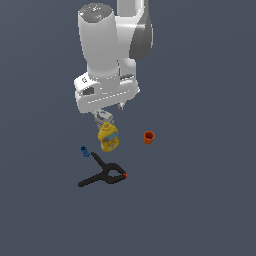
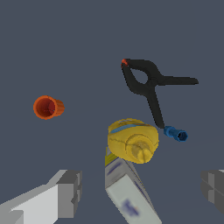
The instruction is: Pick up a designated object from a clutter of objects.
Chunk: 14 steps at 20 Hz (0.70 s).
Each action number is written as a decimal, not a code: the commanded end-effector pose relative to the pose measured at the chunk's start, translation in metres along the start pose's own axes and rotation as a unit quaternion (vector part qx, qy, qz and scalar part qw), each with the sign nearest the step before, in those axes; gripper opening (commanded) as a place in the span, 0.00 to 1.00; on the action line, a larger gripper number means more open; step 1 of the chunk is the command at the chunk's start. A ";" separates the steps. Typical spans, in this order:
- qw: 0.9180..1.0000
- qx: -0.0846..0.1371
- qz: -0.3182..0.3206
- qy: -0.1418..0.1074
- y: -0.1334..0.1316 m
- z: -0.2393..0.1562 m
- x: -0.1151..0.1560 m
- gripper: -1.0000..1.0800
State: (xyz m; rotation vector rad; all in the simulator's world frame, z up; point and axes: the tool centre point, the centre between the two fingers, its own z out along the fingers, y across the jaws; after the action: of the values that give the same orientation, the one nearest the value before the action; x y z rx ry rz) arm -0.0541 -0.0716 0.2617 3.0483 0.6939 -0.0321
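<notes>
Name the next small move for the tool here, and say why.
Probably lower straight down with the fingers kept open. In the wrist view the open tool straddles the rectangular grey-white carton box, one finger on each side and apart from it. The yellow plastic bottle touches the carton's far end, so descend slowly.

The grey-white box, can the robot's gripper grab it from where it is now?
Probably yes. The gripper is open with the carton between its fingers. The yellow bottle leans against the carton's far end, so it might get nudged.
</notes>
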 end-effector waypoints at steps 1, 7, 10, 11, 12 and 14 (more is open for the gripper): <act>1.000 0.000 -0.028 0.001 0.002 0.005 -0.008 0.96; 0.996 0.000 -0.092 0.003 0.005 0.018 -0.025 0.96; 0.992 0.000 -0.124 0.004 0.007 0.024 -0.034 0.96; 0.991 0.000 -0.135 0.004 0.007 0.026 -0.037 0.96; 0.989 0.000 -0.145 0.004 0.007 0.029 -0.040 0.96; 0.986 0.000 -0.167 0.005 0.008 0.033 -0.046 0.96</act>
State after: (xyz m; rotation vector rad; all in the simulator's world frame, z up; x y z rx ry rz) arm -0.0890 -0.0970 0.2333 2.9155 1.1456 -0.0218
